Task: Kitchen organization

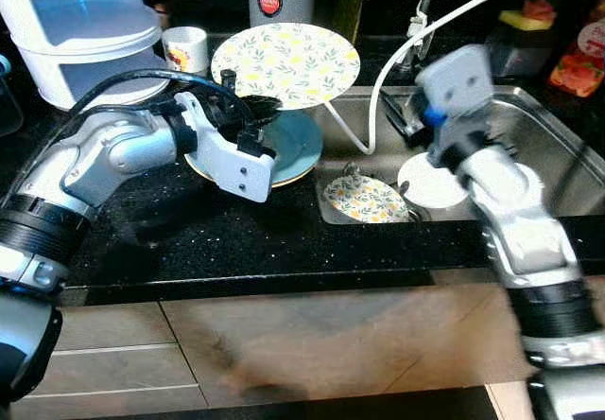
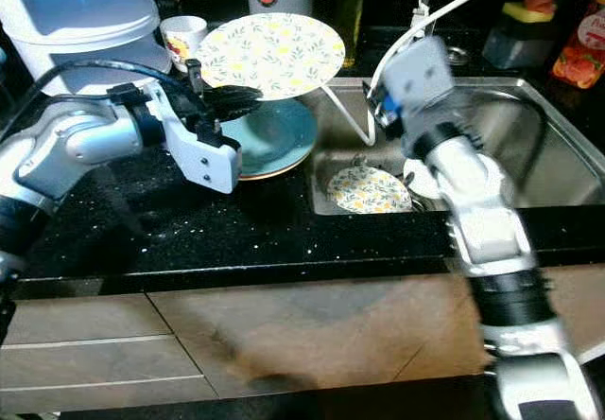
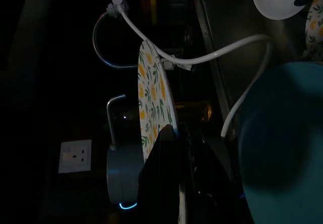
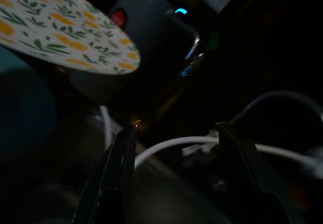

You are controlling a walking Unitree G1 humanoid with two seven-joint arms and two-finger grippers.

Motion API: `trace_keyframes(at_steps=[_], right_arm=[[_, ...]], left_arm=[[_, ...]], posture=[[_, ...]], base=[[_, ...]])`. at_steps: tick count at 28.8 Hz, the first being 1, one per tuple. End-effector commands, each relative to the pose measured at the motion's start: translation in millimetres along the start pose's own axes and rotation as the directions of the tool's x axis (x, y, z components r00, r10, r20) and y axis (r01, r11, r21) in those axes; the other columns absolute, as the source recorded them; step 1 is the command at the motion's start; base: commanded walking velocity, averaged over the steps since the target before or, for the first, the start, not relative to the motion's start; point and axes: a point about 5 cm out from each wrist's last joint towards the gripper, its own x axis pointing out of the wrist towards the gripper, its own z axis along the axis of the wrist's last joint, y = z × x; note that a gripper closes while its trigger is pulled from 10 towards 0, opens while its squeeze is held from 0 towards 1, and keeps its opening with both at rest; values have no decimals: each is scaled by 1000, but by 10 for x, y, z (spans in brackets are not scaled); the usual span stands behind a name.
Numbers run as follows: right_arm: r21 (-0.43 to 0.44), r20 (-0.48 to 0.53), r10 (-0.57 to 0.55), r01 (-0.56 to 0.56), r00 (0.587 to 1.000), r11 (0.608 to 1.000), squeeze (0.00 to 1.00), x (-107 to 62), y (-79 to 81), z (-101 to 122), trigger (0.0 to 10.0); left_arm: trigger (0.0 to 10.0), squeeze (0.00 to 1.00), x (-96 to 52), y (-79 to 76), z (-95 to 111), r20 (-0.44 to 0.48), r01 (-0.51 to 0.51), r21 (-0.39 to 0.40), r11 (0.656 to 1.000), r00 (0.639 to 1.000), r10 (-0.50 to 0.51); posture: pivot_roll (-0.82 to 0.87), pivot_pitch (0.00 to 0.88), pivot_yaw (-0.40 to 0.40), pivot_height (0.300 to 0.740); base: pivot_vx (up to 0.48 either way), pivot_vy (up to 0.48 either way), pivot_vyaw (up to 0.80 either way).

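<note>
Near, in the sink (image 1: 567,146), a small floral plate (image 1: 364,199) is lying. The right gripper (image 4: 174,148) is hovering spread. Farther left, the left gripper (image 2: 222,98) is pinching the large floral plate (image 1: 285,63) over the teal plate (image 1: 288,146); lowering it level should stack cleanly.

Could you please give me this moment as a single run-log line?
left gripper: shut on floral plate, held above teal plate | right gripper: open, over sink | small floral plate in sink
</note>
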Motion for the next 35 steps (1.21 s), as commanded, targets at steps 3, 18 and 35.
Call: trace_keyframes(at_steps=[3, 18, 35], right_arm=[[36, 76, 113, -116, 991, 993, 0, -37, 139, 98, 10000], [874, -64, -40, 76, 997, 480, 0, 95, 246, -223, 10000], [967, 53, -75, -70, 996, -246, 0, 186, 367, -15, 10000]], left_arm=[[10000, 0, 12, 37, 11, 8, -16, 7, 1000, 1000, 16], [10000, 0, 41, 44, 27, 13, -50, -7, 999, 999, 50], [10000, 0, 128, -96, 120, 55, -32, -31, 999, 998, 33]], posture=[[129, 41, -38, 740], [138, 37, -39, 740], [141, 51, -45, 740]], base=[[0, 0, 0], [0, 0, 0], [0, 0, 0]])
